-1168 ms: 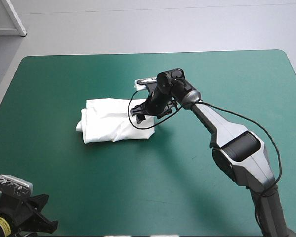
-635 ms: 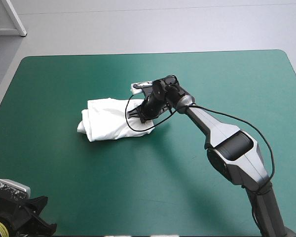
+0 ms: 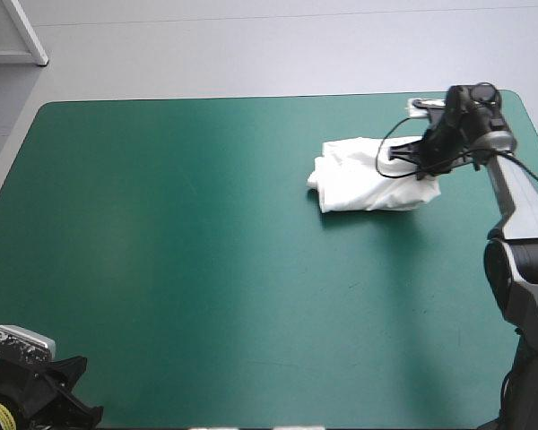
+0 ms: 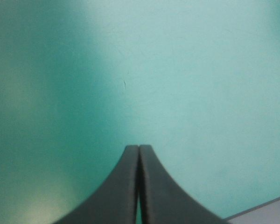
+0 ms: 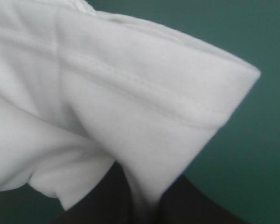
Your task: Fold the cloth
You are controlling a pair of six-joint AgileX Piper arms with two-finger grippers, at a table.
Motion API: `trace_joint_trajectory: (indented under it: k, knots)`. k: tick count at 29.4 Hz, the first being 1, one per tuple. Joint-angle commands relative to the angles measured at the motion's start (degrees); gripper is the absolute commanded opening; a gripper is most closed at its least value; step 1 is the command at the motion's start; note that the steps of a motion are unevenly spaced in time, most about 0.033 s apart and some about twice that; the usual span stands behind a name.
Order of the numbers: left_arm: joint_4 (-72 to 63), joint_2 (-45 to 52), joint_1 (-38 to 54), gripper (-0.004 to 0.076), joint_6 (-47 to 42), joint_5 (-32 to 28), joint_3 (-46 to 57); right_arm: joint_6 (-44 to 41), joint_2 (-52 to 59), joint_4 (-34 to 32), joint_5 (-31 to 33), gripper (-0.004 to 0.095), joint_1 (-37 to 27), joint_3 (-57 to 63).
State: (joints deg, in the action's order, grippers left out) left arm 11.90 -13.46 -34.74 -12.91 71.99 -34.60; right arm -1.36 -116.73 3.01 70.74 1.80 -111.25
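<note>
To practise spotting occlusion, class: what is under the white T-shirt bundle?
Only the teal-green cover shows around the T-shirt. The patch beneath it is hidden, so nothing else there can be confirmed. The right end effector is shut on the edge toward the table's right.

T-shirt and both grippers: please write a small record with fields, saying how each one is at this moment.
T-shirt: white folded bundle, near the far right corner of the table
Right gripper: shut on the T-shirt, at the bundle's right end
Left gripper: shut, holding nothing, over bare teal-green cover beside a table edge
</note>
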Motion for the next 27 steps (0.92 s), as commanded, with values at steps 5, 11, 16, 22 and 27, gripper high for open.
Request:
trace_joint_trajectory:
  k: [5,11,16,22,27]
  knots:
    - [0.2,-0.8,-0.4,-0.0010,-0.1,1.7,-1.4,4.3,4.8,1.5,1.0,-0.0018,-13.1,3.6]
    - [0.2,-0.8,-0.4,-0.0010,-0.5,1.7,-1.4,6.7,4.8,5.8,0.7,0.0009,-15.4,3.6]
    - [0.2,-0.8,-0.4,-0.0010,-0.5,1.7,-1.4,6.2,4.8,5.4,0.7,0.0382,-15.5,3.6]
    - [0.2,-0.8,-0.4,-0.0010,-0.5,1.7,-1.4,4.8,5.1,5.4,0.6,0.0821,-15.5,3.6]
    - [0.2,-0.8,-0.4,-0.0010,-0.5,1.7,-1.4,4.4,5.9,5.5,-0.1,0.0805,-15.5,3.6]
